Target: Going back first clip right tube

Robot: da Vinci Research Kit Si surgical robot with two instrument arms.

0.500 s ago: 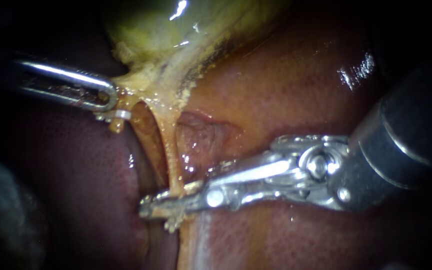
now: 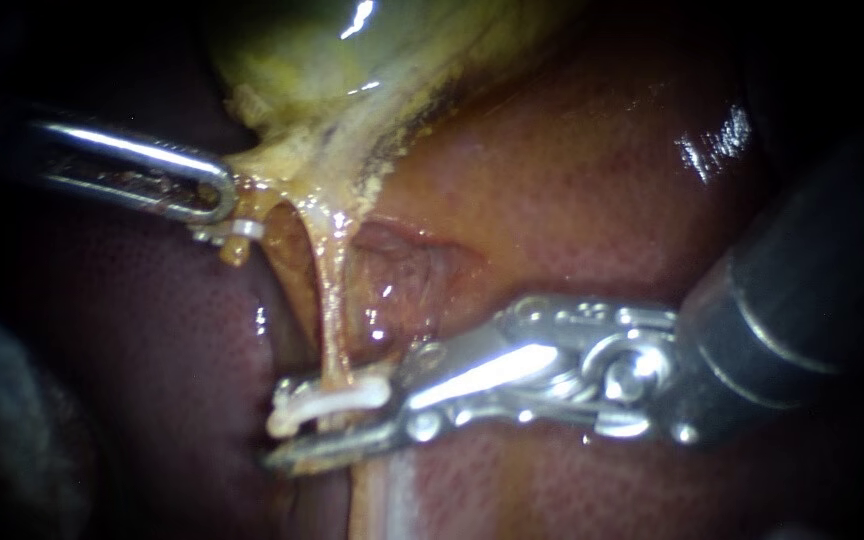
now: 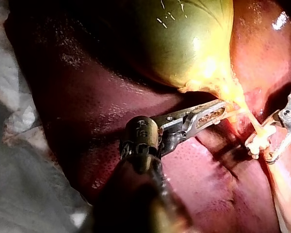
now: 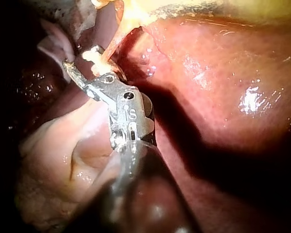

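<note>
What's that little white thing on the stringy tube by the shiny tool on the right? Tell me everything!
The clip is a small white bar, glossy like plastic, with rounded ends. It lies crosswise, closed around the thin yellowish tube, low on it. The open jaws of the right instrument sit right at it, one just beneath.

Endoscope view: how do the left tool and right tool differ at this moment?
The left tool has jaws shut on yellowish tissue below the gallbladder; the right tool has jaws open around a white clip on the right tube. The left tool shows a looped, windowed jaw; the right tool shows slim straight jaws ahead of a bulky wrist. Both are shiny metal, over the liver.
</note>
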